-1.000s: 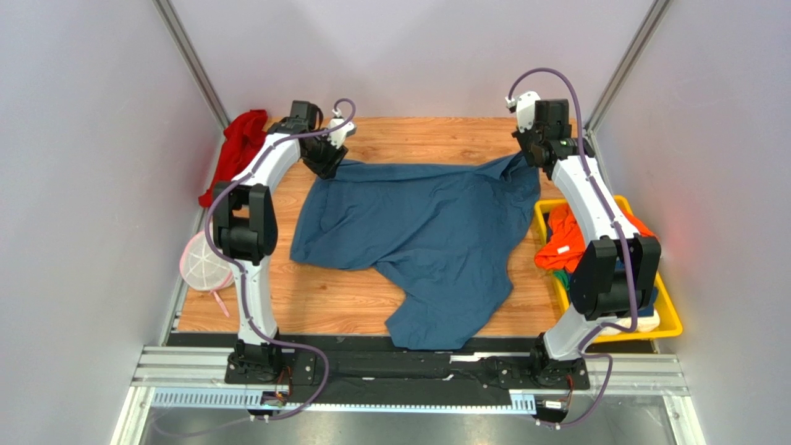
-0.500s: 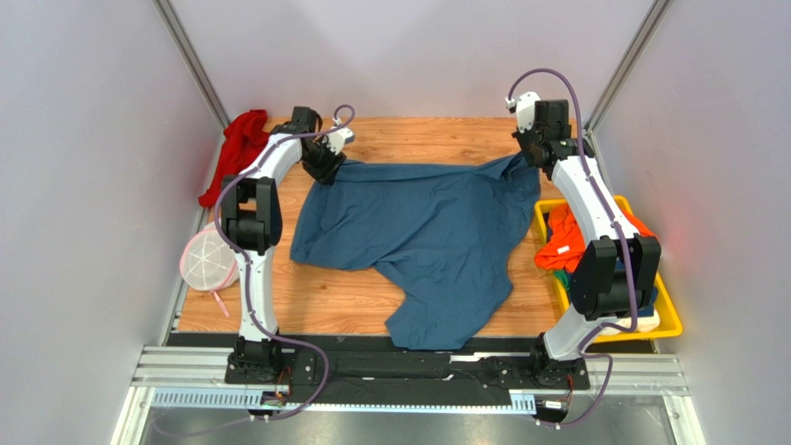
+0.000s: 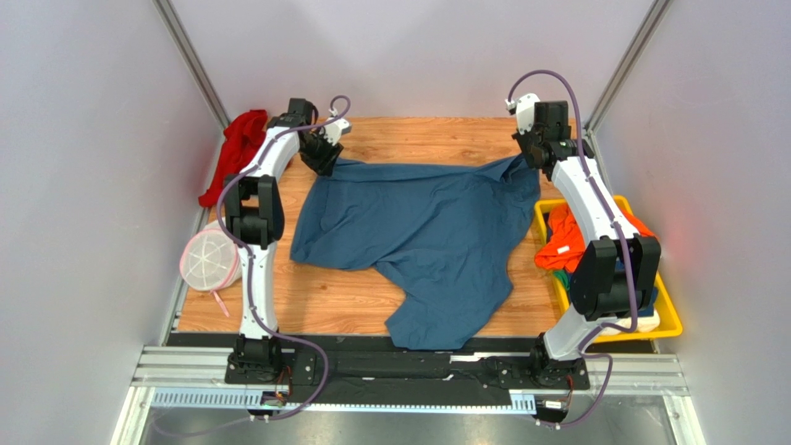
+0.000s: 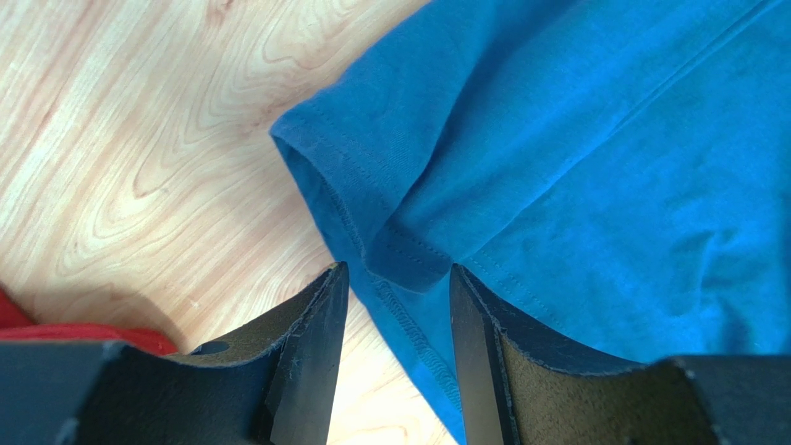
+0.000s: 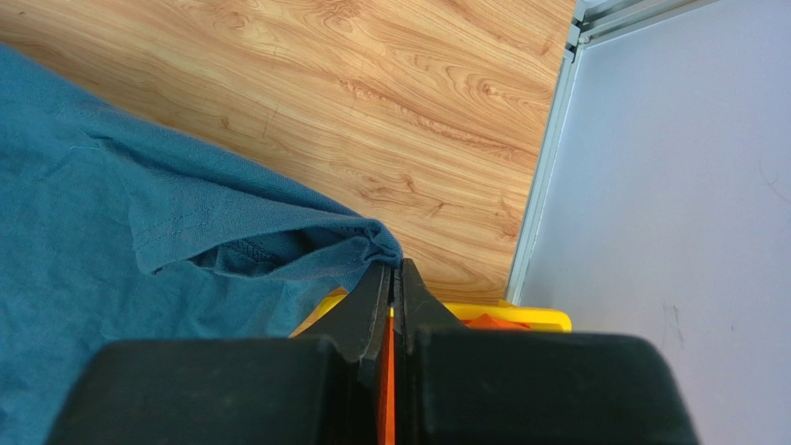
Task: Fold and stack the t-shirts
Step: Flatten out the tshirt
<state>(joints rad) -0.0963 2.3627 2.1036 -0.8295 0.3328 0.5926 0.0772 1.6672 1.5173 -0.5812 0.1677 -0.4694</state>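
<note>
A large slate-blue t-shirt [image 3: 418,232] lies spread and rumpled across the wooden table. My left gripper [image 3: 322,156] hovers at its far left corner. In the left wrist view the left gripper [image 4: 395,273] is open, and the hemmed sleeve edge of the blue t-shirt [image 4: 576,139] lies between and below the two fingers, ungripped. My right gripper [image 3: 531,158] is at the shirt's far right corner. The right wrist view shows this gripper [image 5: 394,267] shut on a bunched corner of the blue cloth [image 5: 111,241], pulled slightly up. An orange t-shirt [image 3: 562,246] sits in the bin.
A yellow bin [image 3: 670,320] with several crumpled shirts stands at the right edge under my right arm. A red cloth [image 3: 239,148] lies at the far left corner, and a round white-and-pink mesh disc [image 3: 208,261] at the left edge. Grey walls close in both sides.
My left arm has shifted a little toward the far left, carrying the open gripper to the shirt's corner. The right arm and the shirt have stayed put.
</note>
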